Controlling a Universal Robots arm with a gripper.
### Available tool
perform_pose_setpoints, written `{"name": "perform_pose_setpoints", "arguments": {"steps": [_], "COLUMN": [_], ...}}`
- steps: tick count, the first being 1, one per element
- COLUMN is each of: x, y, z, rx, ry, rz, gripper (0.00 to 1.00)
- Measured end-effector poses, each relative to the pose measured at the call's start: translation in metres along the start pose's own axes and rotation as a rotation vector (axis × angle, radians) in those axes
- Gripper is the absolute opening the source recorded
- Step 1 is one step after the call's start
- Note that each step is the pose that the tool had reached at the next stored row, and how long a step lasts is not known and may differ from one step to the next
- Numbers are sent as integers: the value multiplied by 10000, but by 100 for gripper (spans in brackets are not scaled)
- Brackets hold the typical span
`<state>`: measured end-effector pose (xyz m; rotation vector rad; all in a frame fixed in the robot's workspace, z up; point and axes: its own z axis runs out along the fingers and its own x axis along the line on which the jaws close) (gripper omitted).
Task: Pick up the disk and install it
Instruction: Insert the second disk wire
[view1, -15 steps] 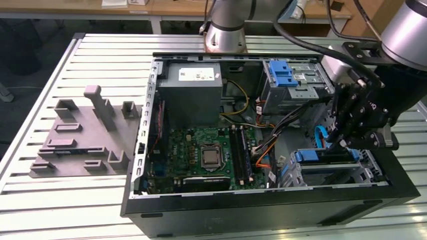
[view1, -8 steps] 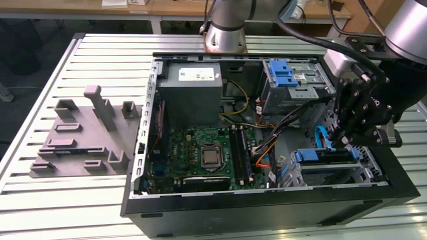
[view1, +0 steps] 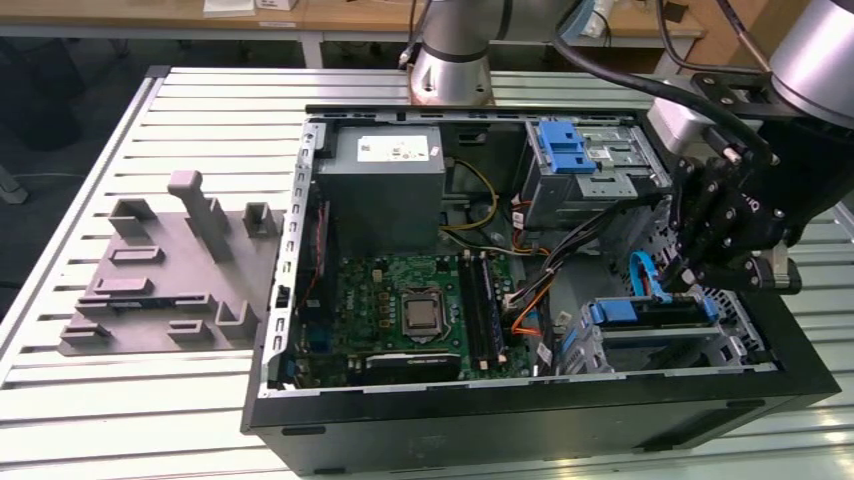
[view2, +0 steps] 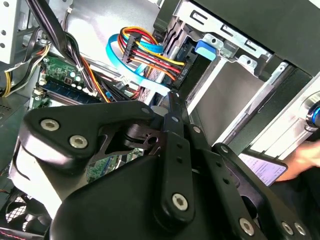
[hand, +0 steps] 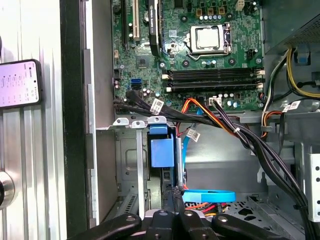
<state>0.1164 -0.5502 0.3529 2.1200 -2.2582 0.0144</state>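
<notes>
One disk (view1: 650, 312) sits down in the lower drive bay at the corner of the open computer case (view1: 534, 425) on the exterior view's right, and it's the blue carrier bracket that shows, with a dark slab beneath it. In the first wrist view that same blue bracket (hand: 162, 147) stands in the metal bay, edge-on. Right above it hangs the pincer (view1: 687, 280), black linkages angled down into the case, and in both wrist views its slim fingertips (hand: 173, 192) are pressed together with nothing seen between them, just beside a light-blue flat cable (hand: 207, 195). A bundle of coloured wires (view2: 150, 55) runs beside the bay. Further in lies the green motherboard (view1: 407, 305), then the big grey box (view1: 387, 180) with its white sticker, and an upper cage with a blue latch (view1: 567, 150). Out on the slatted counter (view1: 80, 390) rests a grey moulded fixture (view1: 174, 270), and a hand holds a phone (hand: 20, 82) beside the case.
</notes>
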Motion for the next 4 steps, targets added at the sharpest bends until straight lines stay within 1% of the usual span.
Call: {"name": "perform_pose_setpoints", "arguments": {"steps": [4], "x": [0], "y": [0], "z": [-1], "rx": [0], "ry": [0], "rz": [0], "gripper": [11]}}
